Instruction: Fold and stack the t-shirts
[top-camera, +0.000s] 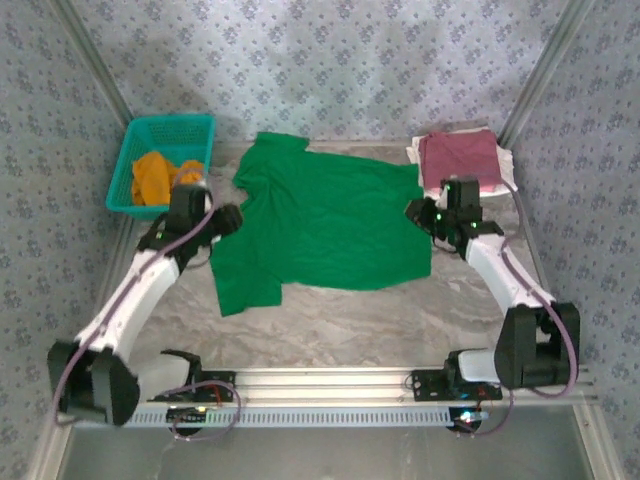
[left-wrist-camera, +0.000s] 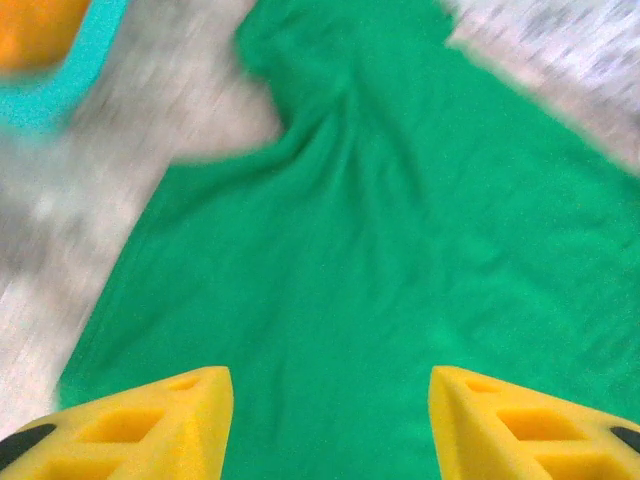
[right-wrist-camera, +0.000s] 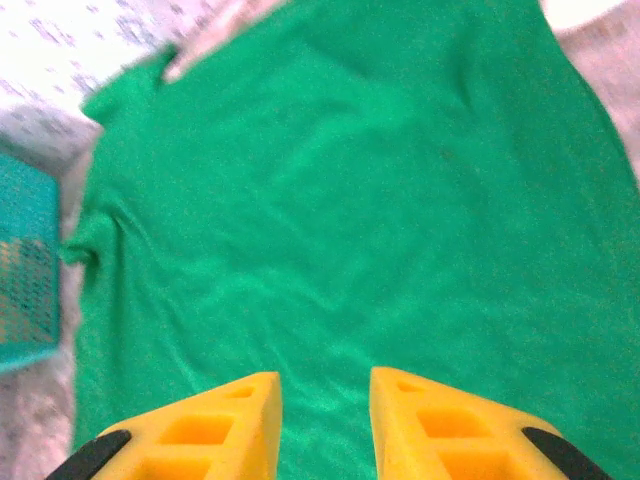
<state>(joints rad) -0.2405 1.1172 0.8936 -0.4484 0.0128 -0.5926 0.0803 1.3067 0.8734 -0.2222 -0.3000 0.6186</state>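
Left tool (left-wrist-camera: 325, 390) wide open, right tool (right-wrist-camera: 325, 385) narrowly open, we hover over the green t-shirt (top-camera: 330, 225) spread flat on the desk (top-camera: 350, 325); light, limp cloth, best pinched at its side hems.

Your left gripper (left-wrist-camera: 330, 425) hangs with its jaws wide apart over the bright green cloth t-shirt (left-wrist-camera: 380, 220) on the blurred grey table (left-wrist-camera: 60, 230).

A bright green t-shirt (top-camera: 320, 225) lies spread flat mid-table (top-camera: 350, 320); an orange t-shirt (top-camera: 155, 178) sits bunched in the far-left basket (top-camera: 170, 119); a folded maroon-pink t-shirt (top-camera: 458, 155) tops a white t-shirt (top-camera: 412, 152) far right.
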